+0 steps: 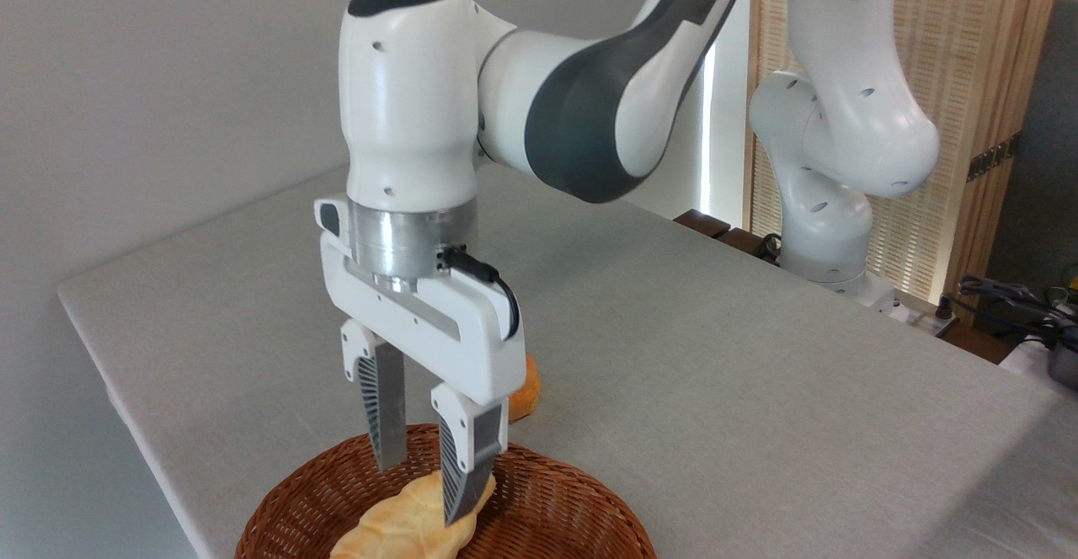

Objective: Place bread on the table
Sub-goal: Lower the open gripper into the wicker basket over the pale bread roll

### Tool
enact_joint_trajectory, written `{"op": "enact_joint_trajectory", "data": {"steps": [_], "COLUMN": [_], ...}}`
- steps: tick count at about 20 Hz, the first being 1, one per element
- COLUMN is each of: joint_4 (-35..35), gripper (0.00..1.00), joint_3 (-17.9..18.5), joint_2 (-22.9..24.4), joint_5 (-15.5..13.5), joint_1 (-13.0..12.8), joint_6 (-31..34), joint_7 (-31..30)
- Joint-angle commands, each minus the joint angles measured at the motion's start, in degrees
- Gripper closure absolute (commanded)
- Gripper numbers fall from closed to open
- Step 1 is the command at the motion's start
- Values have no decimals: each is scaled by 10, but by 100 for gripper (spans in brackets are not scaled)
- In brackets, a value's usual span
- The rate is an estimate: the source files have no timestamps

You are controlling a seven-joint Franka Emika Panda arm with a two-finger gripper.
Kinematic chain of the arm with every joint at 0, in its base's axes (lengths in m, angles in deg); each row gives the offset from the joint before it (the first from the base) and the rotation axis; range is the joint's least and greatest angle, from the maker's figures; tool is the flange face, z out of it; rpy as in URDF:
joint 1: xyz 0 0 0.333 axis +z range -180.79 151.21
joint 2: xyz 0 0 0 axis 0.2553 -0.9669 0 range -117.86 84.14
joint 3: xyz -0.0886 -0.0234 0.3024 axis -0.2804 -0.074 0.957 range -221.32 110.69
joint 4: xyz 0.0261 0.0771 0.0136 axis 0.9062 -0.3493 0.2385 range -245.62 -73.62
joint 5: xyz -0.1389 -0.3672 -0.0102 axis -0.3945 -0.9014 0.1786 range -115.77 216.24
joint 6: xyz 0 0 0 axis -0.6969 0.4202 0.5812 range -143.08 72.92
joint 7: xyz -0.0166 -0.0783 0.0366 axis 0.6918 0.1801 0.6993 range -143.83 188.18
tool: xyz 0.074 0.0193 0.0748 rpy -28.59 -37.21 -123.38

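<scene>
The bread (396,529), a pale golden elongated loaf, lies in the brown wicker basket (581,492) at the bottom edge of the view. My gripper (421,494) has come down over the loaf's far pointed end and stands open. One finger is on each side of that tip, and the nearer finger (461,466) covers part of it. I cannot tell whether the fingers touch the bread. The grey table (716,357) stretches out beyond the basket.
A small orange-brown bun (527,391) sits on the table just behind the basket, mostly hidden by the gripper body. The arm's white base (829,239) stands at the table's far right edge, with cables beside it.
</scene>
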Motion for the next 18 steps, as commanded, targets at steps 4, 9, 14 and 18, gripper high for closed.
{"op": "enact_joint_trajectory", "data": {"steps": [4,9,14,18], "joint_4": [4,3,3,4], "gripper": [0,0,0,0], "joint_3": [4,4,3,-1], "joint_2": [-23,-28,-37,-45], "joint_5": [-3,-7,-7,-8], "joint_1": [-3,-3,-3,-3], "joint_6": [-23,-23,-23,-23], "joint_7": [19,18,19,18]}}
